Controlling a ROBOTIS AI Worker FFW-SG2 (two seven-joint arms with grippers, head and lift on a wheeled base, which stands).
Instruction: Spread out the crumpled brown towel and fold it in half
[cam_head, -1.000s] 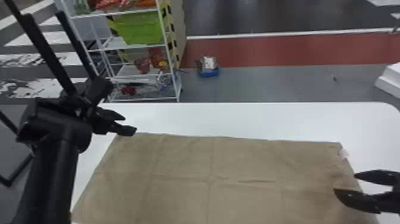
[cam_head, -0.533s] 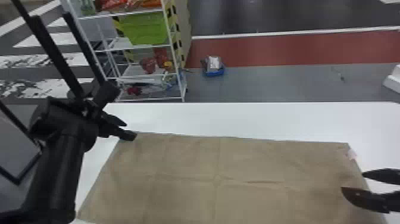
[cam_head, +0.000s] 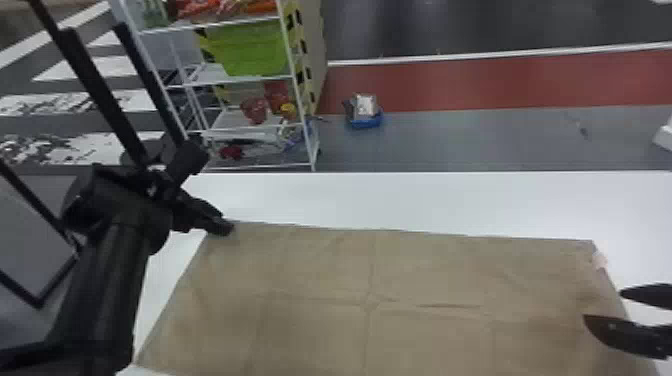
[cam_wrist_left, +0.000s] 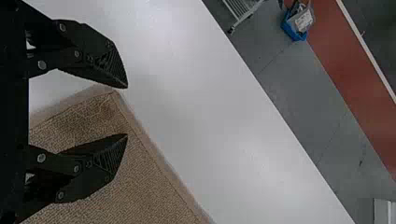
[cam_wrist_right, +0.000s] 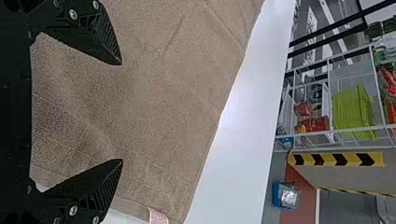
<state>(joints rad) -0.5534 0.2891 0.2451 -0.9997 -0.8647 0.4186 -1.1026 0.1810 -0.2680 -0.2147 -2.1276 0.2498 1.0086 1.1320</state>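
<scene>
The brown towel (cam_head: 330, 300) lies spread nearly flat on the white table, with light creases across its middle and a small pale tag at its far right corner. My left gripper (cam_head: 227, 227) is at the towel's far left corner; in the left wrist view the same gripper (cam_wrist_left: 127, 111) stands open, with the corner of the towel (cam_wrist_left: 154, 186) between and under its fingers. Over the towel's right edge is my right gripper (cam_head: 602, 305). The right wrist view has that gripper (cam_wrist_right: 122, 112) open above the towel (cam_wrist_right: 173, 112), its fingers wide apart.
The white table (cam_head: 425, 200) extends beyond the towel's far edge. Behind it on the left stands a white wire shelf (cam_head: 310, 132) holding a green bin (cam_head: 250, 47) and red items. A blue container (cam_head: 365, 120) sits on the floor past the table.
The head view has shifted slightly, so the scene sits a little farther right. Relative to the towel, my left gripper has moved lower, my right one looks nearly unmoved, and the towel keeps its shape.
</scene>
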